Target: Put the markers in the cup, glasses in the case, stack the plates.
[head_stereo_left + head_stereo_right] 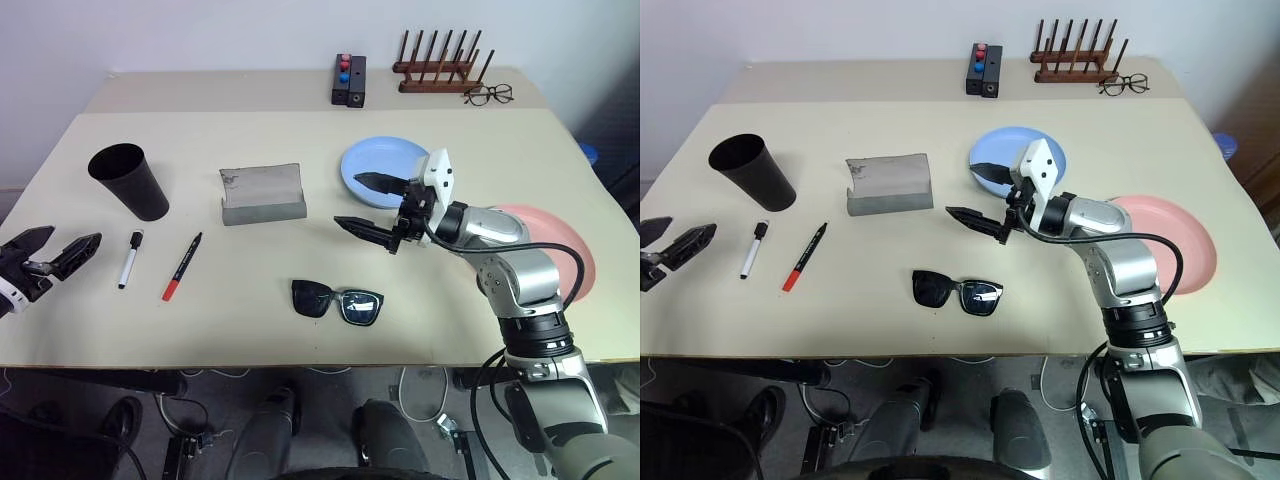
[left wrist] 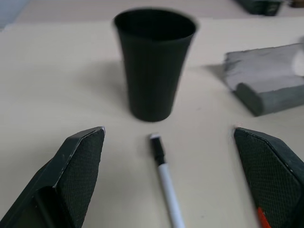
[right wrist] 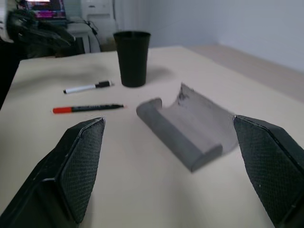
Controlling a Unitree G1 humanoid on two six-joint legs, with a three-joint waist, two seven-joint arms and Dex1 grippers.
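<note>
The left pincer [image 1: 50, 252] hangs at the desk's [image 1: 300, 330] left edge with its fingers wide apart and empty; just beyond it lie the white marker [image 1: 130, 259] and the red-ended marker [image 1: 182, 266], long axes running away from the robot, with the cup [image 1: 128, 180] upright just behind them. The right pincer [image 1: 366, 205] is also spread wide and empty, hovering between the open case [image 1: 263, 195] and the blue plate [image 1: 385, 160]. The glasses [image 1: 336, 300] lie near the front edge, below the right pincer, so I judge that arm the nearer to them and the left arm the nearer to the markers.

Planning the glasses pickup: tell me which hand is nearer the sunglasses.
Right. The right hand hovers just beyond the sunglasses, open. The left hand is open at the table's far left edge.
</note>
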